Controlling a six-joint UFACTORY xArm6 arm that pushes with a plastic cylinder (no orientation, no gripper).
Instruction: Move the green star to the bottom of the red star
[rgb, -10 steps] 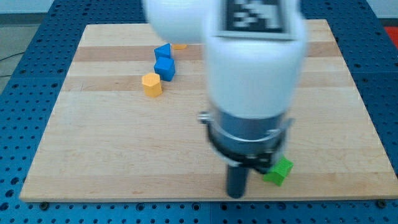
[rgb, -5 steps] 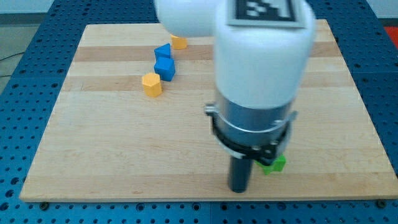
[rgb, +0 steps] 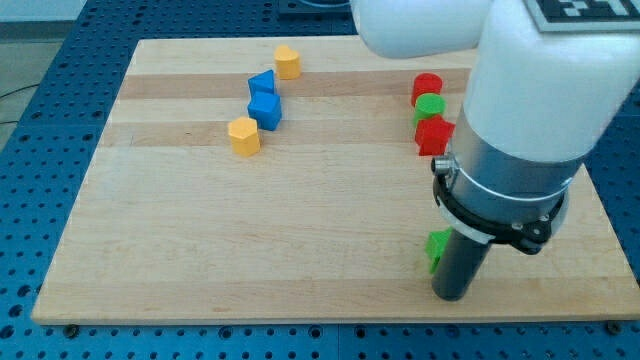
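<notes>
Shifting right since the earlier frame, arm now uncovering a red-green-red stack far right. Desk (rgb: 200, 230) is carrying all blocks. No fingers on this rig; my tip (rgb: 452, 297) is touching the green star (rgb: 436, 246) near edge. Red star (rgb: 434, 136) is sitting well beyond it.

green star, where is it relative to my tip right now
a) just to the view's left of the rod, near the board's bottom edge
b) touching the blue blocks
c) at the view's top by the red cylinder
a: the green star peeks out on the view's left of the rod, just above my tip, near the board's bottom edge.
</notes>
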